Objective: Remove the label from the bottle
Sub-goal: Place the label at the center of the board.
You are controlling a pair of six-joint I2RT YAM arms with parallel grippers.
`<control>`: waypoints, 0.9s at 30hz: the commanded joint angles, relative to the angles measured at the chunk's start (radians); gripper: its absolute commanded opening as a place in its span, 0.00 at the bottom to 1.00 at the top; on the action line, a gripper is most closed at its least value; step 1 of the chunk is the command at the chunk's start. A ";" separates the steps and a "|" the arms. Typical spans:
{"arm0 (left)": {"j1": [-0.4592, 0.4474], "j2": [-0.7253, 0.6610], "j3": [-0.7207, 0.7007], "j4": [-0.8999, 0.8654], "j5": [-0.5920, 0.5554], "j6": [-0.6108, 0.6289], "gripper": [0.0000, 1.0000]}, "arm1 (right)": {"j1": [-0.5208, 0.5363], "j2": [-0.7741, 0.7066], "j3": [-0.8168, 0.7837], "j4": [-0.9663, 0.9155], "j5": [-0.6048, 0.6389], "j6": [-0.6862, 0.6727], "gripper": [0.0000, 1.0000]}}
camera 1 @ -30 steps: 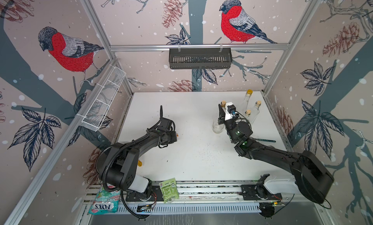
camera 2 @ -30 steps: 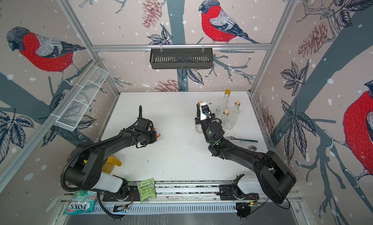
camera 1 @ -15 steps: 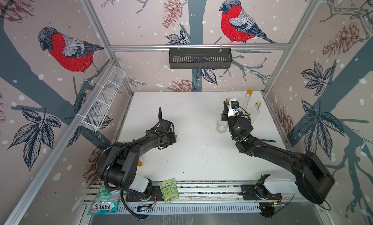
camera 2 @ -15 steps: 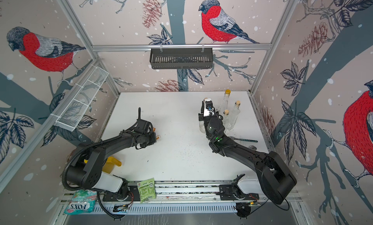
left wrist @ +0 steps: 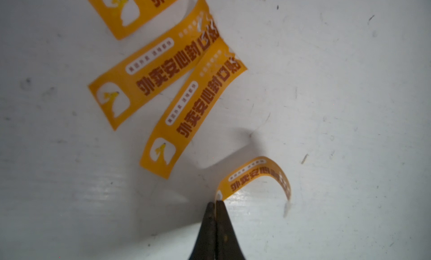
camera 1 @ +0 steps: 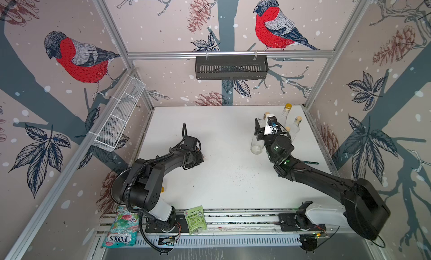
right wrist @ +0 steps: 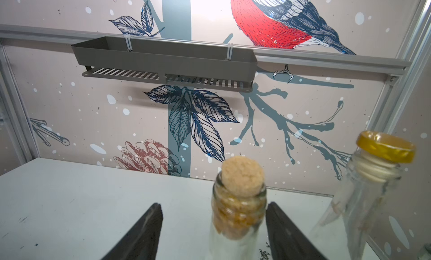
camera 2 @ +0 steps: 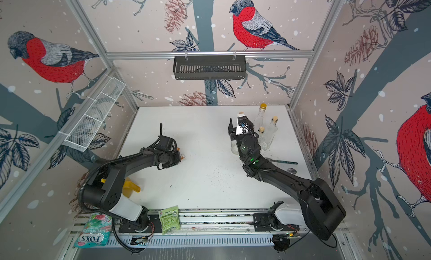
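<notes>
A clear glass bottle [right wrist: 240, 200] with a cork stopper stands on the white table [camera 1: 224, 177] at the back right, and its base shows in both top views [camera 1: 256, 147] [camera 2: 234, 148]. My right gripper [right wrist: 213, 205] [camera 1: 263, 127] is open around its neck. The neck stands close to one finger, with a wide gap to the other. Over the table's middle left, my left gripper [left wrist: 215, 201] [camera 1: 202, 156] is shut on one end of a curled orange label [left wrist: 254, 174], just above the table.
Three more orange labels lie flat beside the held one [left wrist: 193, 107] [left wrist: 149, 67] [left wrist: 130, 7]. A yellow-capped bottle [right wrist: 373, 177] [camera 1: 285, 114] and two corked bottles [camera 1: 296, 128] stand behind the right gripper. Packets [camera 1: 195, 220] [camera 1: 122, 226] lie on the front rail. A black basket [camera 1: 231, 67] hangs on the back wall.
The right gripper's jaws have opened off the bottle's neck after carrying it slightly right. The left gripper has stayed shut on the label, nearly in place.
</notes>
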 commanded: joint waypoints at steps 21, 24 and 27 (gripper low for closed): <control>0.036 0.018 0.020 -0.152 0.050 0.055 0.00 | 0.217 -0.190 -0.005 -0.018 -0.064 -0.189 0.88; 0.037 0.007 0.039 -0.196 0.078 0.091 0.00 | 0.258 -0.193 -0.003 -0.039 -0.088 -0.183 0.88; 0.037 0.009 0.072 -0.262 0.131 0.138 0.00 | 0.296 -0.184 -0.012 -0.040 -0.091 -0.181 0.88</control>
